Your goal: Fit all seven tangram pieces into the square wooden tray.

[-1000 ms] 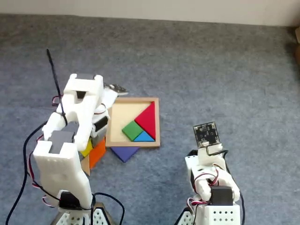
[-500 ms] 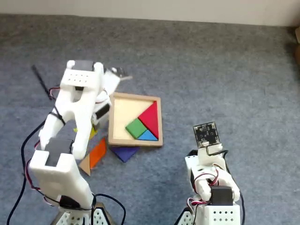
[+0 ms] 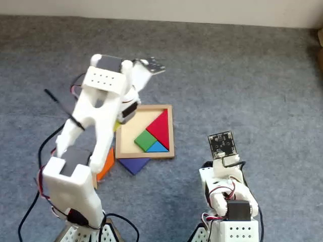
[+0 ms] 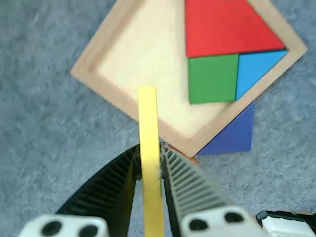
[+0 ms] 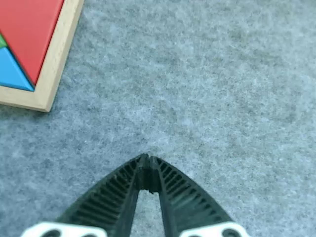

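Yellow piece [image 4: 147, 113] was clamped edge-on between the jaws of the left gripper [image 4: 149, 150], hanging over the bare part of the wooden tray [image 4: 133, 54], close to its near rim. Red triangle [image 3: 160, 127], green square [image 3: 145, 140] and light blue triangle [image 3: 157, 147] already sat in the tray, packed into one corner. Dark blue triangle [image 3: 133, 164] lay outside, touching the tray's edge. Orange piece [image 3: 105, 164] was on the carpet beside the left arm, partly hidden by it. Right gripper [image 5: 147, 168] was parked low over bare carpet, jaws together and holding nothing, well apart from the tray.

Risks, as a judgement: the yellow piece was held on its thin edge, so a straight release could leave it standing, or tipped onto the rim, not flat. Its shape couldn't be read from this angle, so fit with the free space is unclear. A grip that thin could let it twist or slip. The tray looked loose on the carpet, so a push down or sideways could shove it or jolt the three seated pieces.

Surface: grey short-pile carpet [image 3: 242, 80] over the whole work area, likely some grip but not a firm hold. A pale wall strip [image 3: 161, 7] ran along the far edge.
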